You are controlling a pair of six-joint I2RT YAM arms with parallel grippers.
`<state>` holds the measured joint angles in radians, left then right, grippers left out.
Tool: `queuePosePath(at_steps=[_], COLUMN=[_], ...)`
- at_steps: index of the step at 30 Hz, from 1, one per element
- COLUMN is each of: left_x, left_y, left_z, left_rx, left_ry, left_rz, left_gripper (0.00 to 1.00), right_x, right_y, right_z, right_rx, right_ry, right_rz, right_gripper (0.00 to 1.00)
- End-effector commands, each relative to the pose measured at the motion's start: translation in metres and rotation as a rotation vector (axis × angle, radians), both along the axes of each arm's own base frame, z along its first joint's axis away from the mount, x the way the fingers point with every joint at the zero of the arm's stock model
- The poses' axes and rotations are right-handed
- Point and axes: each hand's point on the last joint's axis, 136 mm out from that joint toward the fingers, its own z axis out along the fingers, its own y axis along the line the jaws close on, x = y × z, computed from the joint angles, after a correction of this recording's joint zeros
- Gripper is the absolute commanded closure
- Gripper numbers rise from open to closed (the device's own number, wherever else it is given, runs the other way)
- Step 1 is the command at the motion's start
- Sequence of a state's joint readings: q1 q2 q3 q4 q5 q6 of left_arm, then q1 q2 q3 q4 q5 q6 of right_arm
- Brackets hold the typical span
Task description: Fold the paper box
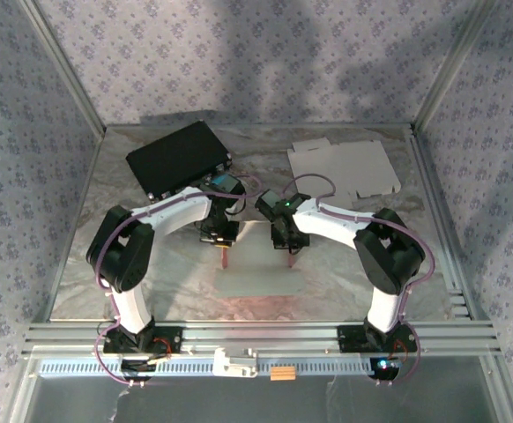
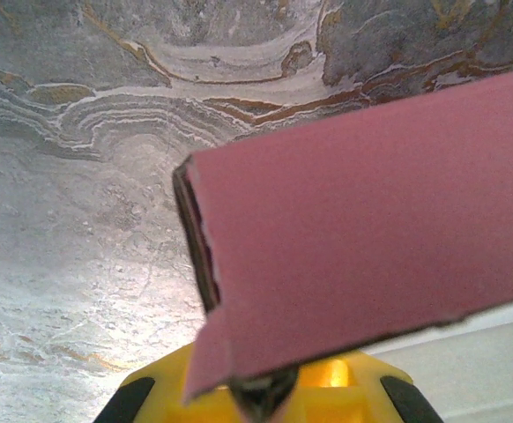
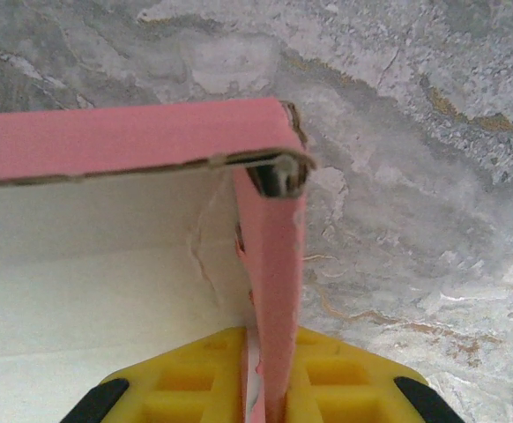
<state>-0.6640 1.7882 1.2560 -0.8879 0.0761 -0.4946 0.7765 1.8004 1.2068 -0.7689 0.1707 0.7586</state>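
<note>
The paper box [image 1: 258, 275], pink outside and white inside, lies partly folded at the middle of the table between both arms. My left gripper [image 1: 225, 253] is at the box's left wall. In the left wrist view that pink wall [image 2: 371, 229] is in my left gripper [image 2: 261, 395], which is shut on its upper edge. My right gripper [image 1: 289, 256] is at the box's right wall. In the right wrist view the upright pink wall [image 3: 270, 264] runs between my right gripper's [image 3: 276, 392] yellow fingers [image 3: 345, 379], which sit close against both faces. A folded-over pink flap [image 3: 133, 141] crosses above the white inside.
A black case [image 1: 177, 157] lies at the back left of the marbled table [image 1: 98, 264]. A flat white cardboard blank [image 1: 345, 167] lies at the back right. Metal frame posts [image 1: 437, 79] and patterned walls enclose the table.
</note>
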Motion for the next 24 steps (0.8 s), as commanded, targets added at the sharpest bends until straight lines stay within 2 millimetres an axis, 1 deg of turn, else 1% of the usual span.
queuePosePath(at_steps=[1,3,5,10,14,15,16,17,24], left_x=[0.003,0.004,0.004,0.005,0.005,0.006,0.006,0.007,0.010], left_y=[-0.011,-0.011,-0.011,-0.010,-0.007,-0.007,-0.007,-0.006,-0.008], left_z=[0.009,0.009,0.010,0.011,0.012,0.013,0.014,0.015,0.019], left_rx=[-0.025,-0.022,-0.021,-0.012,-0.002,-0.001,-0.001,0.000,-0.007], left_ry=[-0.029,-0.031,-0.035,-0.043,-0.049,-0.052,-0.057,-0.060,-0.076], left_rz=[-0.038,-0.039,-0.039,-0.039,-0.031,-0.028,-0.025,-0.018,0.001], left_gripper=[1.00,1.00,1.00,1.00,1.00,1.00,1.00,1.00,1.00], right_x=[-0.001,0.000,-0.006,-0.005,-0.010,-0.004,-0.003,-0.004,-0.007], right_y=[0.002,-0.002,-0.011,-0.016,-0.027,-0.021,-0.023,-0.023,-0.025], right_z=[-0.009,-0.011,-0.020,-0.020,-0.023,-0.014,-0.012,-0.010,-0.002], right_rx=[0.003,-0.009,-0.032,-0.063,-0.137,-0.136,-0.161,-0.188,-0.313], right_ry=[0.020,0.025,0.042,0.042,0.058,0.033,0.029,0.026,0.043], right_rz=[0.012,0.003,-0.005,-0.004,-0.001,0.002,0.005,0.016,0.044], right_gripper=[0.83,0.83,0.84,0.89,0.95,0.97,0.99,1.00,1.00])
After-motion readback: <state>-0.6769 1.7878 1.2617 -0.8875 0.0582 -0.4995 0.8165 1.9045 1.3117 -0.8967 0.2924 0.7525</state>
